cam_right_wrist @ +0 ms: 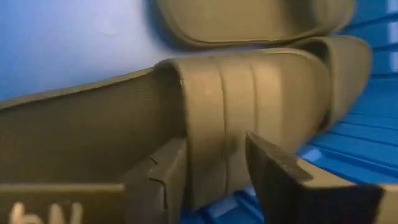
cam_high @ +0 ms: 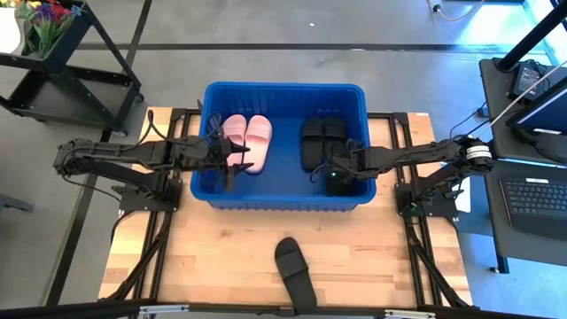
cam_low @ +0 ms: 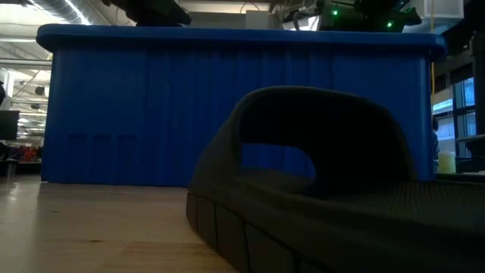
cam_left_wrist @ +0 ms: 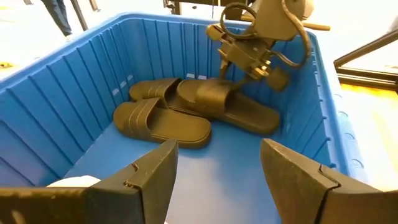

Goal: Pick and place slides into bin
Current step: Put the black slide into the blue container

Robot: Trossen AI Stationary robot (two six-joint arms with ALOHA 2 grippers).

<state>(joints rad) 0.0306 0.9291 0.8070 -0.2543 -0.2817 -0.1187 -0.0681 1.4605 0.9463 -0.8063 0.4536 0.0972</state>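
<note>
Slide release in bin, one black slide outstanding.

Right jaws [cam_right_wrist: 214, 171] part-open astride strap of black slide [cam_right_wrist: 249, 106] inside bin [cam_high: 283, 199], right end, beside other black slides [cam_left_wrist: 161, 118]; left jaws [cam_left_wrist: 217, 180] wide, empty, over pink pair [cam_high: 248, 142] at left end. Last black slide [cam_high: 295, 273] on surface [cam_high: 221, 257] before bin. Risk: strap snagging on a finger during withdrawal, dragging slide up.
</note>
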